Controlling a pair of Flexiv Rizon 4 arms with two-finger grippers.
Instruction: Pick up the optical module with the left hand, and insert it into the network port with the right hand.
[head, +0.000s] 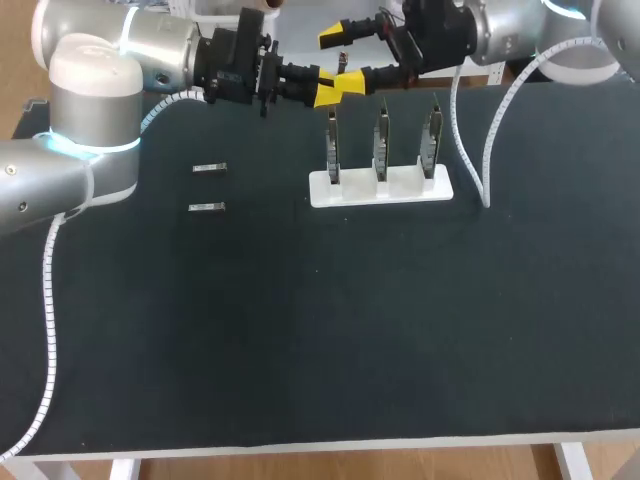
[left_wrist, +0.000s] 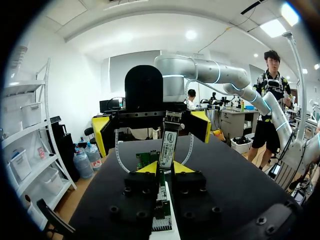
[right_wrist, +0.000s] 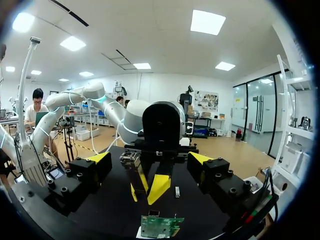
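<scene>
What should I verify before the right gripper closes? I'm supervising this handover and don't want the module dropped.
1. The left gripper is shut on the optical module: ok.
2. The right gripper is open wide: ok.
3. Module sits between the right gripper's fingers: ok in the left wrist view; depth cannot tell.
4. Right gripper's fingers touch the module: not ok.
5. Three network boards stand upright in the white holder: ok.
6. Which board takes the module: cannot tell.

Board rack (head: 380, 188) mid-table, open mat (head: 320, 340) in front
</scene>
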